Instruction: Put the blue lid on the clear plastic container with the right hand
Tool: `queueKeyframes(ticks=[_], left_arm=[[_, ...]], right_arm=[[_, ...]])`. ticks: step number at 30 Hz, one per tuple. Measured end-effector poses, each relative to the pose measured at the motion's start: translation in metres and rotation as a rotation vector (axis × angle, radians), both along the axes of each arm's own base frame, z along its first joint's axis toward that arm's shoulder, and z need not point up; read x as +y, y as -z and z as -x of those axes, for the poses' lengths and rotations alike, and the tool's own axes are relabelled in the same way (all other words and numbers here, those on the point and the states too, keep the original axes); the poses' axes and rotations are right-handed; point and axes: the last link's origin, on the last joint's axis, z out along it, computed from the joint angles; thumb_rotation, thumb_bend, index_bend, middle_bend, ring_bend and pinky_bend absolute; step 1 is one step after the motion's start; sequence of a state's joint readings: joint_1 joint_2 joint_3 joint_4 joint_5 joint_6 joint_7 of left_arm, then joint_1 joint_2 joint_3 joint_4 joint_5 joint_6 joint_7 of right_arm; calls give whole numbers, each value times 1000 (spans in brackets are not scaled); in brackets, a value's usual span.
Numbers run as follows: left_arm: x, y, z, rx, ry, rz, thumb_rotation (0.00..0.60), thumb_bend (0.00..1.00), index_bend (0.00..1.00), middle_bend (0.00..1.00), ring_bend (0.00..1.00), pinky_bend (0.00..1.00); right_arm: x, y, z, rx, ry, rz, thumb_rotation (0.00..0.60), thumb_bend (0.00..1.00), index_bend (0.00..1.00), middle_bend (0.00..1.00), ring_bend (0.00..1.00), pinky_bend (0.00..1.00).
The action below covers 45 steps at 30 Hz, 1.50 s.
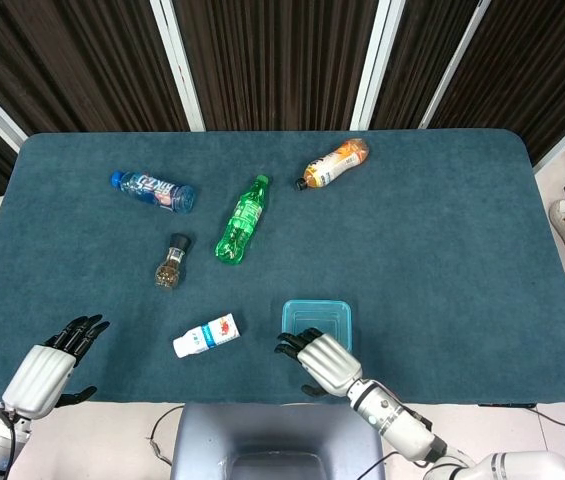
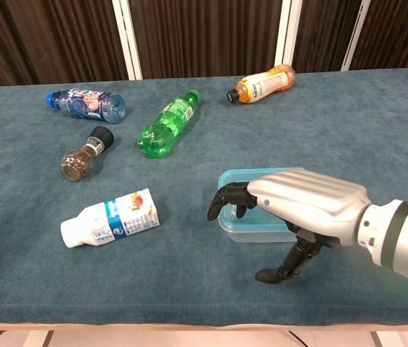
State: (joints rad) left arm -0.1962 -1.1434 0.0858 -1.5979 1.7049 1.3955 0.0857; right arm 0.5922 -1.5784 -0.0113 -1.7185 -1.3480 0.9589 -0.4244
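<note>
The clear plastic container [image 1: 317, 317] [image 2: 255, 233] stands near the table's front edge with the blue lid [image 1: 318, 308] [image 2: 237, 176] lying on top of it. My right hand [image 1: 320, 358] [image 2: 299, 204] hovers over the container's near side. Its fingers curl down past the near left corner and the thumb points down at the cloth in front. It grips nothing. In the chest view the hand hides much of the lid. My left hand [image 1: 50, 367] hovers at the front left corner with its fingers spread and nothing in it.
On the blue cloth lie a white bottle [image 1: 206, 335] left of the container, a pepper grinder [image 1: 170, 262], a green bottle [image 1: 241, 219], a blue water bottle [image 1: 154, 190] and an orange bottle [image 1: 334, 163]. The table's front edge runs just below both hands.
</note>
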Motion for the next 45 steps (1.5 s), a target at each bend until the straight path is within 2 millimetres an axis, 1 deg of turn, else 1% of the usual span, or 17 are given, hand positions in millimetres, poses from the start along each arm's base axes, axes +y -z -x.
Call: queueKeyframes(ticks=[12, 26, 31, 34, 42, 45], left_arm=[[0, 0, 0, 1, -1, -1, 600, 338, 119, 90, 108, 441], [0, 0, 0, 1, 1, -1, 600, 337, 119, 90, 108, 441], [0, 1, 0, 2, 2, 0, 600, 337, 119, 90, 108, 441], [0, 1, -1, 6, 3, 0, 600, 338, 120, 90, 108, 441], [0, 2, -1, 7, 3, 1, 600, 338, 119, 90, 109, 441], [0, 1, -1, 7, 3, 0, 600, 338, 119, 90, 109, 441]], right_arm=[[-2, 0, 9, 3, 17, -10, 600, 353, 367, 283, 327, 356], [-4, -1, 14, 7, 21, 1, 600, 353, 366, 283, 327, 356], [-6, -11, 12, -19, 0, 67, 600, 353, 366, 283, 326, 353], [-7, -21, 11, -43, -16, 112, 600, 353, 366, 283, 326, 352], [-7, -44, 16, -91, -16, 162, 600, 353, 364, 283, 323, 352], [-7, -55, 21, -92, -9, 193, 600, 353, 349, 283, 297, 334]])
